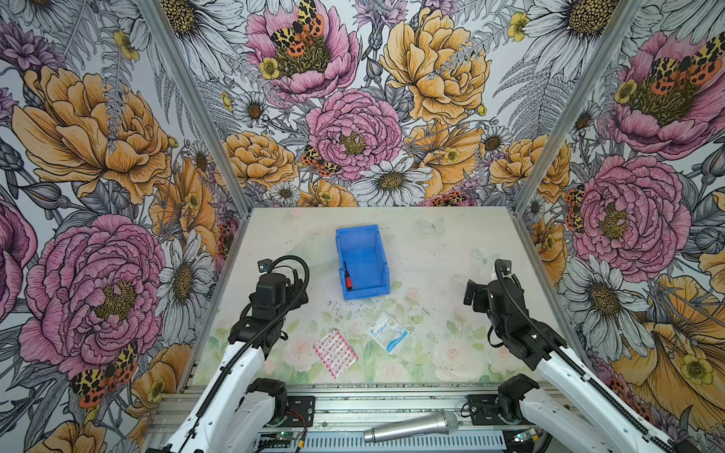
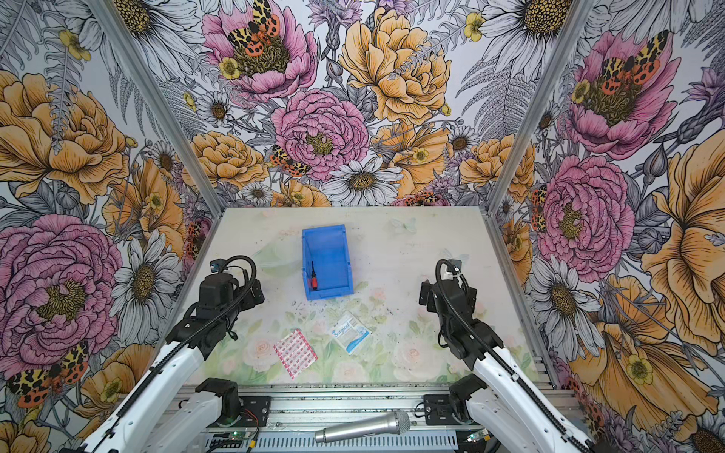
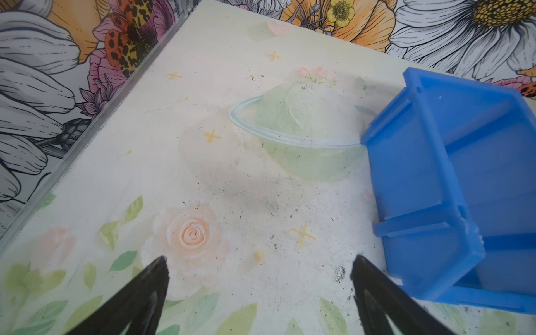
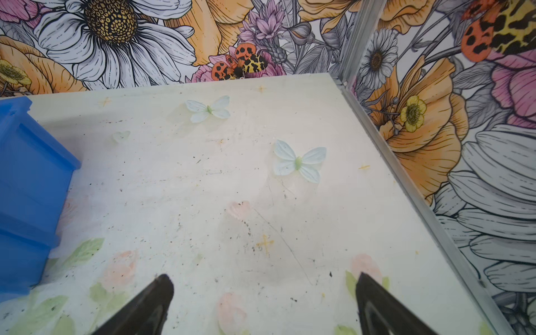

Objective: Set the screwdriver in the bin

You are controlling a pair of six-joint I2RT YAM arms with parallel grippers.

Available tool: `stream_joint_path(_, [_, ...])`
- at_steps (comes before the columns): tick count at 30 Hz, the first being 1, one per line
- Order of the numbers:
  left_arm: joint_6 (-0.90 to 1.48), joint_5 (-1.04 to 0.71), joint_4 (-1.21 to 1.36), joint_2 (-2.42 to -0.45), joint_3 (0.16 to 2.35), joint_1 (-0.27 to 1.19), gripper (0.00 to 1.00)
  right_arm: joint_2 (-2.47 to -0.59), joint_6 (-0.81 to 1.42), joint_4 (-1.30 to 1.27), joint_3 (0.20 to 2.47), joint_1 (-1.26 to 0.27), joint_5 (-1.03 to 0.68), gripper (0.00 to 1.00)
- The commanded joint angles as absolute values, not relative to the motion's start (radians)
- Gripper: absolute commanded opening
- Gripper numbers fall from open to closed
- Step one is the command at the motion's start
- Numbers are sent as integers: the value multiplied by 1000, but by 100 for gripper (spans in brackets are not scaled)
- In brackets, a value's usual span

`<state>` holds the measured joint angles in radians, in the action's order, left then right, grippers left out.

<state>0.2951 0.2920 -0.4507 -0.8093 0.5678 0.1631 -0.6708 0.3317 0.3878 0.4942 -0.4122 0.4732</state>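
Observation:
The screwdriver (image 1: 347,277) (image 2: 313,277), red-handled with a thin dark shaft, lies inside the blue bin (image 1: 363,236) (image 2: 327,239) along its left wall, handle toward the low front side. The bin stands at mid-table in both top views. My left gripper (image 3: 260,262) hovers open over bare table just left of the bin (image 3: 420,179), nothing between its fingers. My right gripper (image 4: 264,278) is open and empty too, well to the right of the bin (image 4: 29,174). The screwdriver is hidden in both wrist views.
A white and blue Surgical packet (image 1: 388,331) and a pink-checked packet (image 1: 335,353) lie on the table in front of the bin. A silver microphone (image 1: 412,427) rests on the front rail. Flowered walls with metal posts close in the table's sides and back.

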Motion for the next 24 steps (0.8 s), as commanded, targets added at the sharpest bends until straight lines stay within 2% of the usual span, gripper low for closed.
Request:
stream_joint_path(1, [226,331,-368,-791,537,161,99,-540,157,234,397,-398,430,99])
stream_joint_path(7, [56,281,-159,-685,388,178,99,-448,86,186,276,-333,426,99])
stream_joint_path(10, [-65,172,-41,-639,292,178,99,-447,99,118,216,-294,398,99])
stream_joint_path(13, [-75,183,41,-621,223,175,99,-469,101,45,179,-258,390,100])
stream_joint_path(17, [-67,231,114,-657,206,159,99,-567,53,-72,176,-194,332,99])
stream_joint_path(24, [-55,261,398,-823,181,122,99,-876,17,-383,198,-108,181,100])
